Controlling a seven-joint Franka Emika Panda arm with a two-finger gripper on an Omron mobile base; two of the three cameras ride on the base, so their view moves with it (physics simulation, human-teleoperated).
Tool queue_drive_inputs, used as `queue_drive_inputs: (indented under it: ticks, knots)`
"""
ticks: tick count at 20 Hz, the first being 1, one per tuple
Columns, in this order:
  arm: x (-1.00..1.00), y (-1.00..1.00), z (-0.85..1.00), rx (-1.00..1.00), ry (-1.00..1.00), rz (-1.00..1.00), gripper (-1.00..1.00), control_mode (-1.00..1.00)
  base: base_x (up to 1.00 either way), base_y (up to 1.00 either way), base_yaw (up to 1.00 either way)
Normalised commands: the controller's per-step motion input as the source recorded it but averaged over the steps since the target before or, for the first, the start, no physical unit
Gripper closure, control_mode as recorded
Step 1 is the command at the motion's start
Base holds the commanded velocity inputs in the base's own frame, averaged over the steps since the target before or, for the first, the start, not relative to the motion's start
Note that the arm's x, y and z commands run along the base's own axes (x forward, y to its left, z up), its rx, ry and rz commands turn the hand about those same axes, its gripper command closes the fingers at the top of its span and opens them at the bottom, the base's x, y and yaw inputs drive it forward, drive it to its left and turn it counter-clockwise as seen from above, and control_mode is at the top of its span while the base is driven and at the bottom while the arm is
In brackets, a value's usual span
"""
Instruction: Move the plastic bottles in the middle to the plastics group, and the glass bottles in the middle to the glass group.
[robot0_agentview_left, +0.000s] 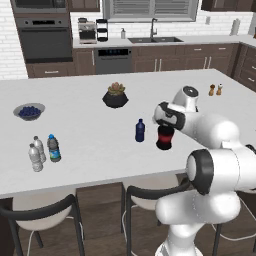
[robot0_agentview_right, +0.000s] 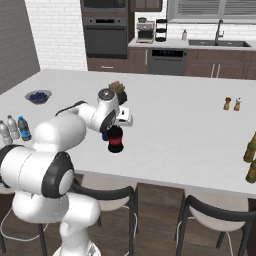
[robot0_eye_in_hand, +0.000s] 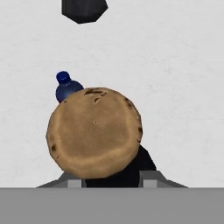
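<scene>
My pincer: pinching the dark red-banded glass bottle.
Bottle: upright on the white counter.
Neighbour: slim dark blue bottle just beside.

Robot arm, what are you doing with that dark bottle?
The gripper is closed around the dark bottle with the red band, which stands upright on the white counter. From the hand view its top looks brown, like a cork. The slim dark blue bottle stands just beside it, waiting. Far over at the counter's left end, the blue-label bottle already stands next to the two clear white-capped bottles.
</scene>
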Motion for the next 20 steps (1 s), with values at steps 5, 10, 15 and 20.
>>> queue_drive_inputs:
  ticks: [5,10,15,20]
  knots:
    - [-0.76,-0.34,0.23,0.0,-0.02,-0.07,1.0,-1.0,0.0,0.0,0.0]
    - [-0.52,-0.59,0.0,0.0,-0.04,-0.11,1.0,-1.0,0.0,0.0,0.0]
    - [-0.18,-0.83,0.07,-0.01,0.0,-0.16,1.0,-1.0,0.0,0.0,0.0]
    - [0.0,-0.92,0.29,0.0,0.0,-0.2,1.0,-1.0,0.0,0.0,0.0]
